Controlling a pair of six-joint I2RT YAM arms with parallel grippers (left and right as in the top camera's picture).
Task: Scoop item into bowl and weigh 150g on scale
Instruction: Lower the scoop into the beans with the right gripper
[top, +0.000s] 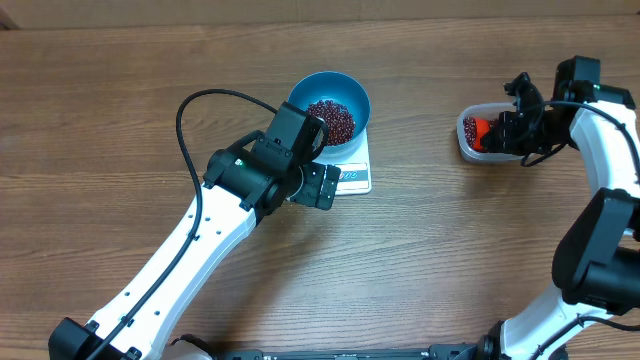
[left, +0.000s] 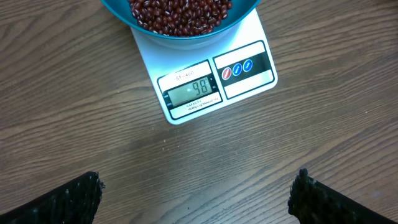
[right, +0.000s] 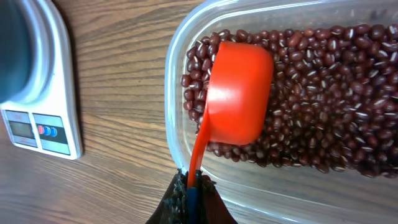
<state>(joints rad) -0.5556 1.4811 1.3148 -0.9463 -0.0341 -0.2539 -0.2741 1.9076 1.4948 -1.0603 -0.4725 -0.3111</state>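
a round, deep blue bowl (top: 345, 84) is seen standing on the small flat white rectangular kitchen scale (top: 357, 176), and a heap of small dark red-brown beans (top: 331, 119) is held in it. the left jaws are spread wide above the wooden counter (top: 120, 100) just in front of the scale, with nothing touched. the right jaws are pressed together on the handle of a small red plastic scoop (right: 239, 93), whose cup is set among more beans in a clear rounded-rectangular plastic tub (right: 175, 106), well apart from the scale.
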